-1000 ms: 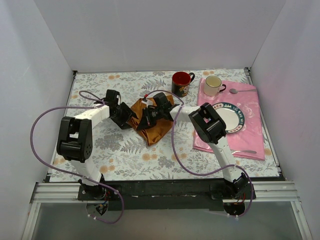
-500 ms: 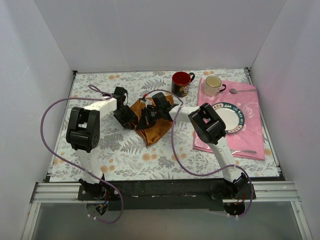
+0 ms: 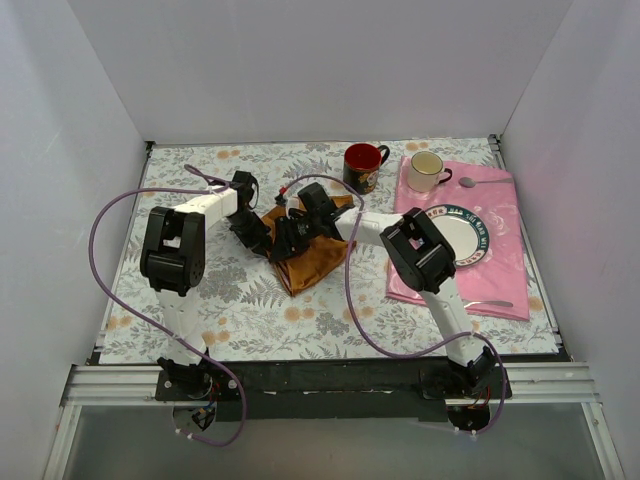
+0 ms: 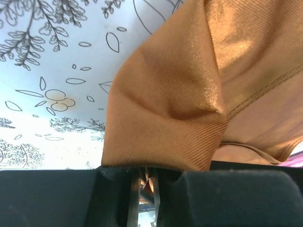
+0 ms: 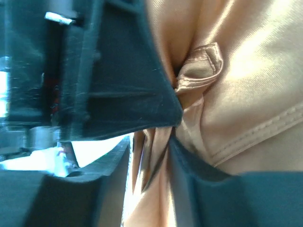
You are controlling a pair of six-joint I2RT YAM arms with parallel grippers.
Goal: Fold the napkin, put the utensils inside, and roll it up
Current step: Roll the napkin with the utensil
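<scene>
The rust-orange napkin [image 3: 312,258] lies bunched on the floral table by my two grippers. My left gripper [image 3: 262,238] is at its left edge; in the left wrist view its jaws [image 4: 144,172] are pinched on a fold of the napkin [image 4: 170,94]. My right gripper [image 3: 291,233] is beside it at the same edge. In the right wrist view its jaws [image 5: 151,142] stand apart with a loose pleat of napkin [image 5: 246,85] between them. One silver utensil [image 3: 490,304] lies on the pink cloth's near edge, and another [image 3: 480,182] lies beside the white cup.
A dark red mug [image 3: 362,166] stands behind the napkin. On the pink cloth [image 3: 505,265] at the right are a white cup [image 3: 426,171] and a patterned plate [image 3: 478,240]. White walls close in the table on three sides. Purple cables loop over both arms.
My left gripper has stayed at the napkin's left edge and its jaws have closed on the cloth. The right gripper's jaws have parted. The napkin bunched up slightly.
</scene>
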